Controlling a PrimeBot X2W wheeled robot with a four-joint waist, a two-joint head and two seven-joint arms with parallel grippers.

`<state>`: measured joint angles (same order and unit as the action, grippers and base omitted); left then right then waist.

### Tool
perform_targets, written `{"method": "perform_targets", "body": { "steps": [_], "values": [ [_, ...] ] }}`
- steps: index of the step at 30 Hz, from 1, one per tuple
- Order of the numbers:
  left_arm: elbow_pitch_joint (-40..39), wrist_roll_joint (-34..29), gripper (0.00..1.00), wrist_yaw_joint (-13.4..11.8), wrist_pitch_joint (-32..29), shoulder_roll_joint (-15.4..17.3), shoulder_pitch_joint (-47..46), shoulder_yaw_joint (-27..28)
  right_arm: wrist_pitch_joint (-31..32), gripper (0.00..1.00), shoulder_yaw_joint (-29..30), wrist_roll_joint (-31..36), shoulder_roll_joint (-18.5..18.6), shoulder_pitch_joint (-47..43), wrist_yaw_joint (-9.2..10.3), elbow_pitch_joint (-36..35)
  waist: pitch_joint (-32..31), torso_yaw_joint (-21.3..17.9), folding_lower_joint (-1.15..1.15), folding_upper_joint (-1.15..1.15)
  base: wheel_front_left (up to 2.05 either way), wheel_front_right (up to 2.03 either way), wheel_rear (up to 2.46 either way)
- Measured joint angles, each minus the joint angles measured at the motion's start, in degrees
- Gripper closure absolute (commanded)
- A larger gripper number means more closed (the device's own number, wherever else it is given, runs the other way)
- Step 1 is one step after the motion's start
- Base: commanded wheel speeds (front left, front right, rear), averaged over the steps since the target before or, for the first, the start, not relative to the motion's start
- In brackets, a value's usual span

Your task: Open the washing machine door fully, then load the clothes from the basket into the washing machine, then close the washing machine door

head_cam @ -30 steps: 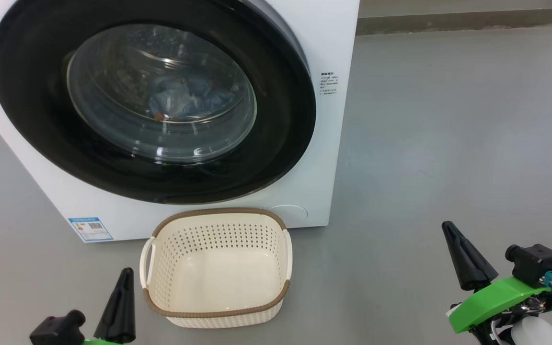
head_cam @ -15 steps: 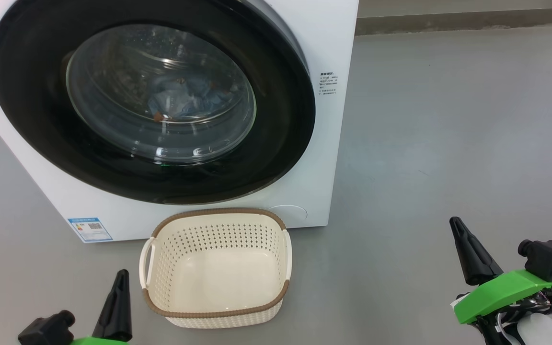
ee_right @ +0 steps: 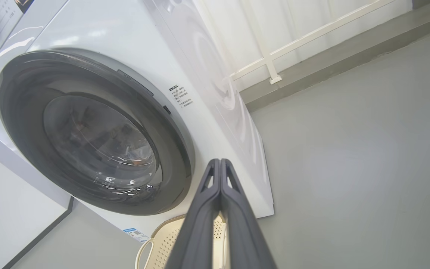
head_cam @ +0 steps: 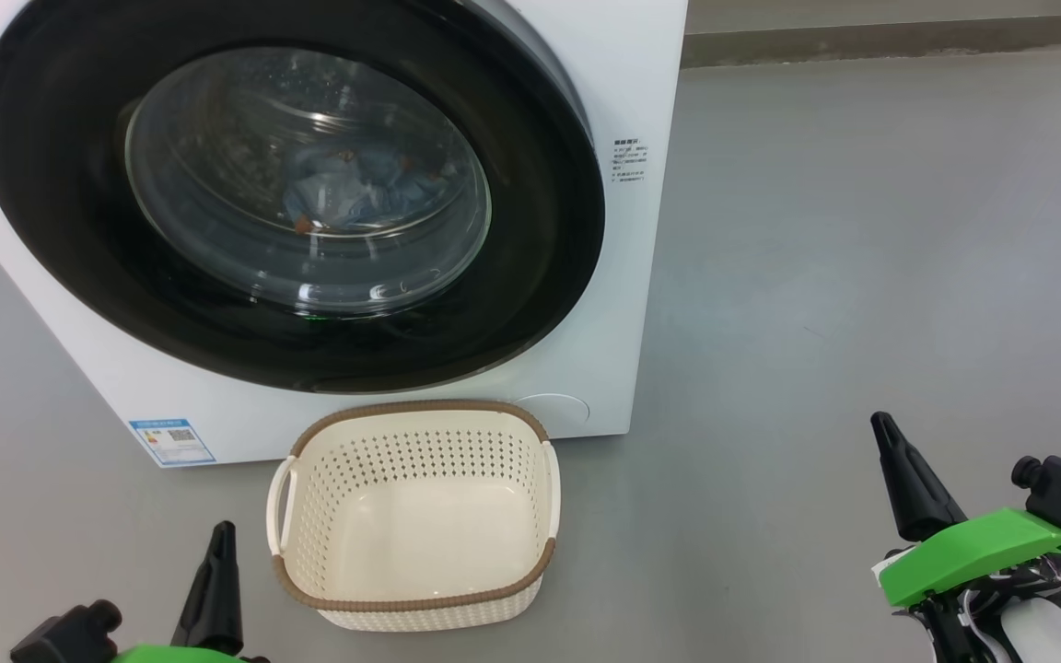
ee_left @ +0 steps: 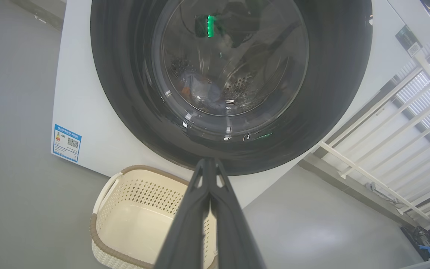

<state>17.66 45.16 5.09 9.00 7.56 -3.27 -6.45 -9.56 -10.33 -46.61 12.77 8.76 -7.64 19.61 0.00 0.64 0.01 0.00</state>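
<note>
Now the washing machine door (head_cam: 291, 193) lies closed against the washing machine (head_cam: 627, 304), with its glass bowl facing the robot and the clothes (head_cam: 346, 189) visible behind it. The basket (head_cam: 420, 405) sits mouth up on the floor (head_cam: 862, 230) at the machine's 6 o'clock, its long axis running 9 to 3. The floor is smooth and grey. The left gripper (head_cam: 222, 534) at 7 o'clock and the right gripper (head_cam: 880, 425) at 4 o'clock hang clear, fingers pressed together, holding nothing.

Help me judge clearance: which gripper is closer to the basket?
The left gripper, close beside the basket; the right gripper sits much farther off, on the basket's opposite side.
</note>
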Motion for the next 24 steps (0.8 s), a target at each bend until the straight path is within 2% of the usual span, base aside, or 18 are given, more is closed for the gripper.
{"method": "perform_targets", "body": {
  "steps": [24],
  "values": [
    [-0.32,11.94,1.00,0.49,-3.88,-1.42,-0.02,2.91,4.02,1.00,4.75,-11.21,-2.30,-0.26,0.00,-0.81,0.01,-0.16,0.00,0.00,0.00,0.00,0.00]
  ]
}}
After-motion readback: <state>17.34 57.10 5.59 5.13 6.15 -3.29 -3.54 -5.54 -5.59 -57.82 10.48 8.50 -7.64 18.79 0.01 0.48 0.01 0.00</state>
